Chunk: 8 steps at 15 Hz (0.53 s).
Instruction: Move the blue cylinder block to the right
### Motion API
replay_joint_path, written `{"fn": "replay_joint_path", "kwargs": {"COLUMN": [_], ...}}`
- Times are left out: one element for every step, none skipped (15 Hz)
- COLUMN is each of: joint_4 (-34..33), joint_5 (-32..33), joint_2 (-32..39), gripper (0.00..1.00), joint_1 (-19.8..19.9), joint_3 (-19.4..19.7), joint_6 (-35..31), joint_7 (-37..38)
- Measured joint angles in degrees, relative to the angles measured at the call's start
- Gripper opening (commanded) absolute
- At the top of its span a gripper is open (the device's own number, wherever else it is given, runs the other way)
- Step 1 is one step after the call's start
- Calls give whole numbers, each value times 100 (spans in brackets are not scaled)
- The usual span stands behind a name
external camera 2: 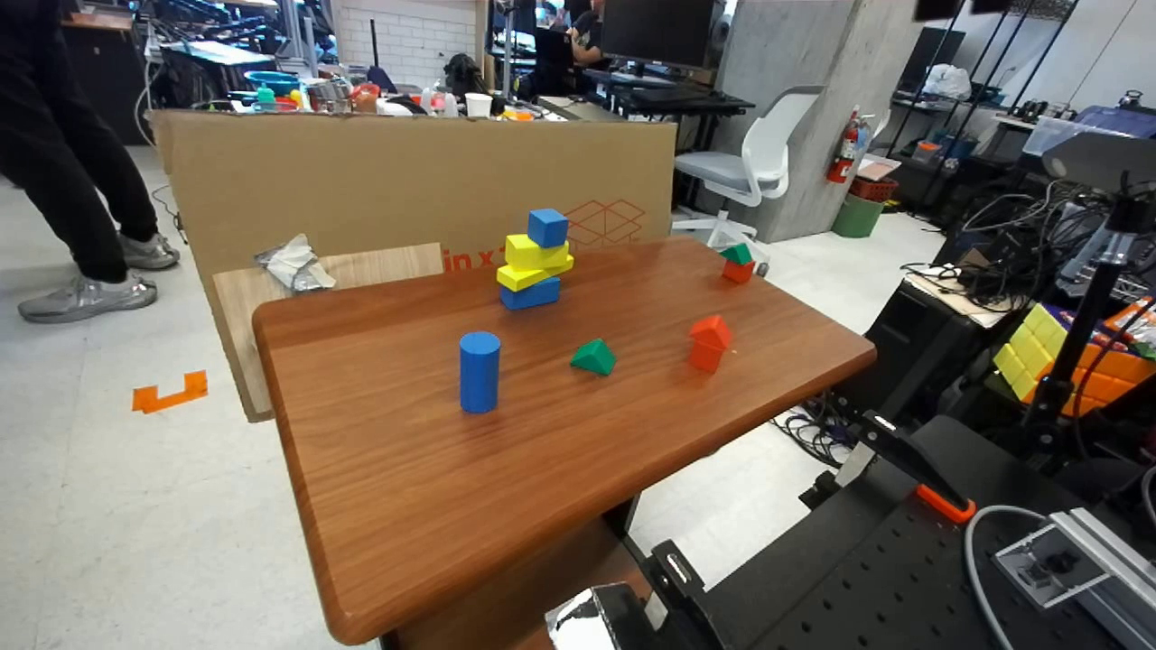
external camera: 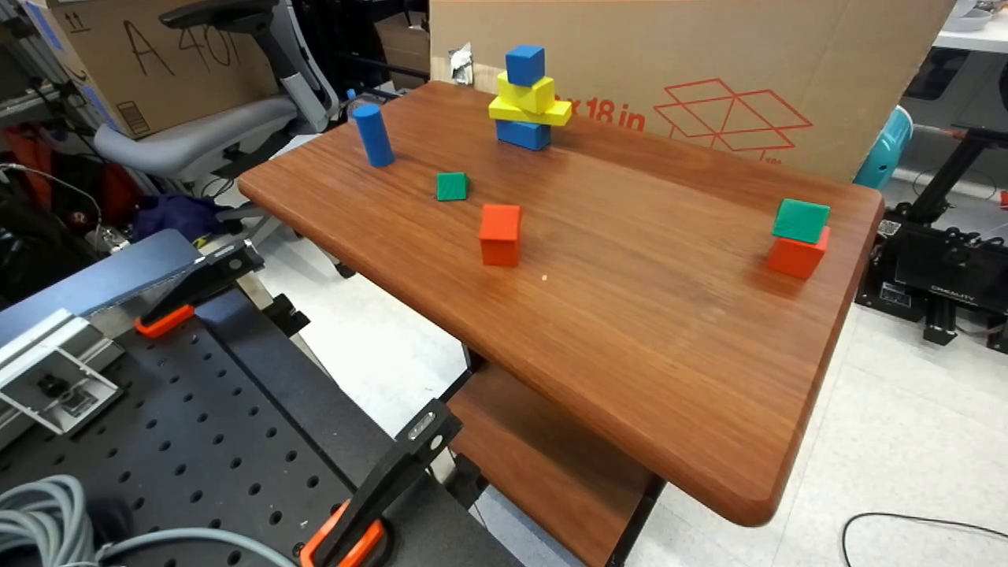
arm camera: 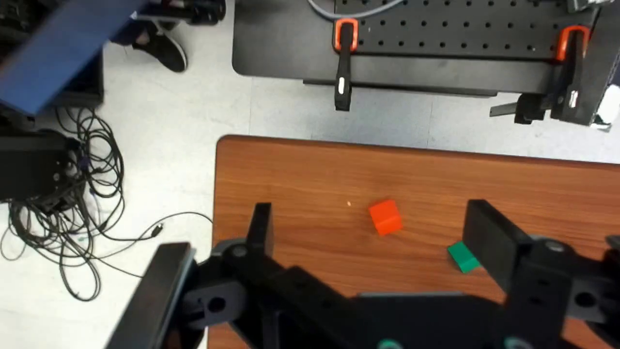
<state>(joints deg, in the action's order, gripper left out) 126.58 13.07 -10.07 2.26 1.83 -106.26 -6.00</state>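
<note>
Blue cylinder block (external camera 2: 480, 372) is standing upright on table (external camera 2: 388, 487) near green wedge (external camera 2: 594, 358), long axis pointing vertically, gripper (arm camera: 369, 211) holding its fingers apart, cardboard panel (external camera: 693, 55) showing “x18 in”, machine (external camera: 949, 269) bearing “CREALITY”, box (external camera: 181, 83) reading “A 401”.

A plain blue cylinder block (external camera 2: 480, 375) stood upright on a brown wood-grain table (external camera: 669, 346) with rounded corners, seen in both exterior views. A green wedge (external camera 2: 593, 358) lay near the cylinder block, while a blue base block (external camera: 523, 135), the lowest of a stack (external camera: 528, 94), stood apart from it. An orange block (external camera: 501, 252) rested farther from the cylinder block than the wedge did, with a tiny pale speck (external camera: 544, 277) farther still. Farthest of all from the cylinder block stood a red-orange block (external camera: 797, 254).
</note>
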Motion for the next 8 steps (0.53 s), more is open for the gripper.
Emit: {"fn": "replay_joint_path", "kwargs": {"joint_4": [-3,-10,-37,-86,-159,-254,-352,-445], "joint_5": [68,158,250,336,410,481,549,588], "joint_2": [255,526,822,1108,1393,1672,1938,2192], "gripper": [100,100,100,100,100,100,100,100], "joint_1": [-81,-159,-231,-297,-350,-406,-459,-510], "joint_3": [-113,-209,-290,-340,-378,-395,-403,-412], "joint_6": [-302,-620,-923,-1195,-1426,-1614,-1810,-2012], "joint_7": [99,195,280,345,394,425,429,428]}}
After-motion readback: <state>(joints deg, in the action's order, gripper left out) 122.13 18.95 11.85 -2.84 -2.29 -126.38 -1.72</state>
